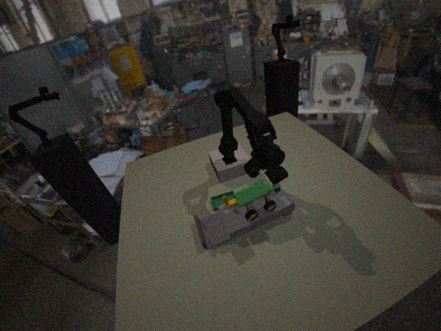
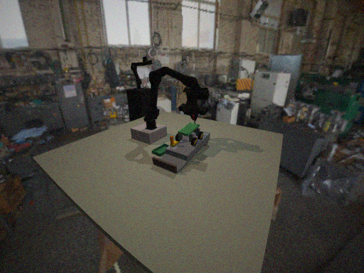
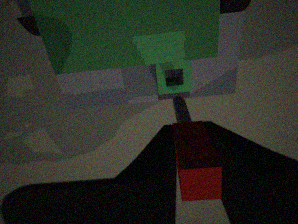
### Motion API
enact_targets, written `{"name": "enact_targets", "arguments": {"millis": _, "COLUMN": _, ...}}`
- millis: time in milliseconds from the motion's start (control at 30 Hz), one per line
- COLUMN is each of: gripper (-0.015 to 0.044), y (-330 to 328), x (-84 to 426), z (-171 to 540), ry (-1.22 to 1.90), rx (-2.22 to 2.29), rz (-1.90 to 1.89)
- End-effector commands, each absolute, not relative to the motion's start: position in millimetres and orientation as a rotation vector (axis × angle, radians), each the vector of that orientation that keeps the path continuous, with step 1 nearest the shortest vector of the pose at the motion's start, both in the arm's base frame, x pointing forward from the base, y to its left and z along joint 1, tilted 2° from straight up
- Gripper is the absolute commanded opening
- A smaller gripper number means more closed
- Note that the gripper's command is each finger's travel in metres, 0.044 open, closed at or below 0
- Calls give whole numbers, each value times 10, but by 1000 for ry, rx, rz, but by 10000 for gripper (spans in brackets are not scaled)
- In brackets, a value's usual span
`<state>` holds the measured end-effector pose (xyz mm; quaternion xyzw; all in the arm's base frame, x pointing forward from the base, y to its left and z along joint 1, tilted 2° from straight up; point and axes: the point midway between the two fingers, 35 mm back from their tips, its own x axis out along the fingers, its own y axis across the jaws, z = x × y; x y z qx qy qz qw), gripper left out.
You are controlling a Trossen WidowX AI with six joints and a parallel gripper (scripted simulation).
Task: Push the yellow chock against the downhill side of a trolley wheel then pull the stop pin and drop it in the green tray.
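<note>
Between the clamped fingers of the tool sits the red-headed stop pin.

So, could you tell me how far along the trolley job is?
The chock appears placed downhill of the trolley, though wheel contact is unclear. The gripper holds the red-headed pin, out of its socket. Dropping it in the tray and releasing remain.

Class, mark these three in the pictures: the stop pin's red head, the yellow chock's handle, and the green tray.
Stop pin [image 3: 201, 183]: wrist view, on the end face of its red head.
Yellow chock [image 2: 171, 141]: exterior view, on its upright orange handle.
Green tray [image 2: 159, 151]: exterior view, on its near wall.
</note>
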<state>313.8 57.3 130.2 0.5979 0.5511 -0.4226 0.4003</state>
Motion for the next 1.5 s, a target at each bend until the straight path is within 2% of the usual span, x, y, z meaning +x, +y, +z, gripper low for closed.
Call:
{"name": "enact_targets", "arguments": {"millis": 0, "gripper": 0, "y": 659, "x": 3149, "z": 1327, "ry": 1396, "rx": 1519, "rz": -1062}}
{"name": "enact_targets", "arguments": {"millis": 533, "gripper": 0, "y": 858, "x": 3154, "z": 1380, "ry": 1397, "rx": 1520, "rz": -1061}}
{"name": "enact_targets", "arguments": {"millis": 1267, "gripper": 0, "y": 930, "x": 2395, "z": 1343, "ry": 1402, "rx": 1519, "rz": -1065}}
{"name": "enact_targets", "arguments": {"millis": 1467, "gripper": 0, "y": 938, "x": 2327, "z": 1341, "ry": 1402, "rx": 1519, "rz": -1066}}
